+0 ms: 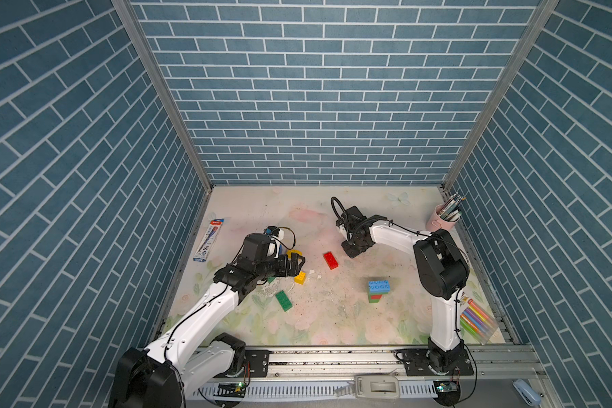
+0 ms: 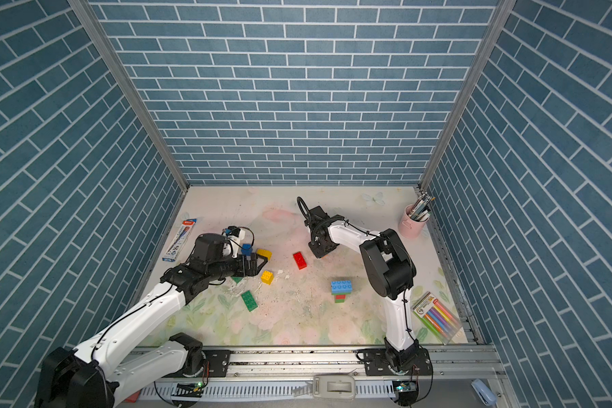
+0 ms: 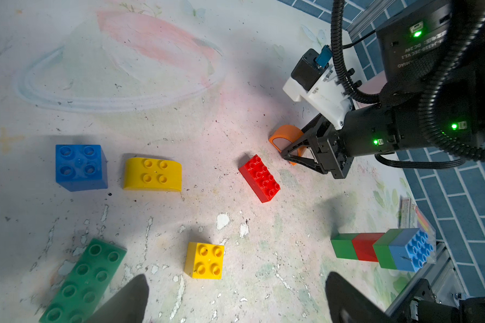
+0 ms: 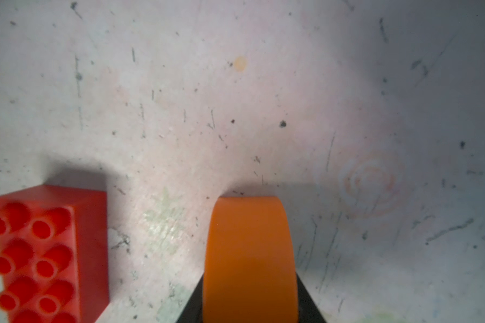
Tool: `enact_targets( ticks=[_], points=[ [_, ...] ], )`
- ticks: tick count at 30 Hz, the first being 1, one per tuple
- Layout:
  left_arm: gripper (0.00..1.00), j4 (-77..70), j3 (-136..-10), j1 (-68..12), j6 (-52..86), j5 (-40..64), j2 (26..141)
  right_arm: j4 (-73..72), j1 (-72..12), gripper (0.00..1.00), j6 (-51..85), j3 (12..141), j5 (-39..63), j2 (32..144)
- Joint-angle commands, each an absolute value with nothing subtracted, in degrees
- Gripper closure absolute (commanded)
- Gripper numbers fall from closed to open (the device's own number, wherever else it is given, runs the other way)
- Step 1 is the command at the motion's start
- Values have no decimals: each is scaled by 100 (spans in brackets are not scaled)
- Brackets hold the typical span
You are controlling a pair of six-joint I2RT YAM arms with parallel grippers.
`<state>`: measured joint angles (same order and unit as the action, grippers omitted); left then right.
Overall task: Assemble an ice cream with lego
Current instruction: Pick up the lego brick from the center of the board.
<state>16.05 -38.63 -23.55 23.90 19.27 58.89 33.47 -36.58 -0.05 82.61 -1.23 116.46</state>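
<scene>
Item: orange round-topped brick (image 4: pixel 249 251), gripped by the right claw (image 3: pixel 290 151) at the worktop (image 1: pixel 297 219), pick-up judged in hand; lifting and stud-aligned seating on the blue-topped stack (image 1: pixel 378 290), well apart from that claw, is called for next; left claw (image 1: pixel 295 264) is seen spread and empty.

Counter (image 1: pixel 318 318) worn and scuffed, floral print. Marker pack (image 1: pixel 477 319) at near right edge; pink cup (image 1: pixel 438 222) (holding pens) far right corner; pen pack (image 1: pixel 208 241) left edge.
</scene>
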Motion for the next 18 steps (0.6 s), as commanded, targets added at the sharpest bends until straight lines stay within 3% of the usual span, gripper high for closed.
enact_targets(
  ticks=[1, 12, 18],
  points=[
    [1, 1696, -3896, -2380, 2299, 1898, 5912, 3379, -3648, 70, -268, 8234, -88, 11626],
    [0, 1696, -3887, -2377, 2310, 1889, 5863, 3478, -3656, 56, -221, 8474, -111, 11628],
    [0, 1739, -3902, -2379, 2295, 1861, 5833, 3413, -3656, 56, -194, 8468, -128, 11532]
  ],
)
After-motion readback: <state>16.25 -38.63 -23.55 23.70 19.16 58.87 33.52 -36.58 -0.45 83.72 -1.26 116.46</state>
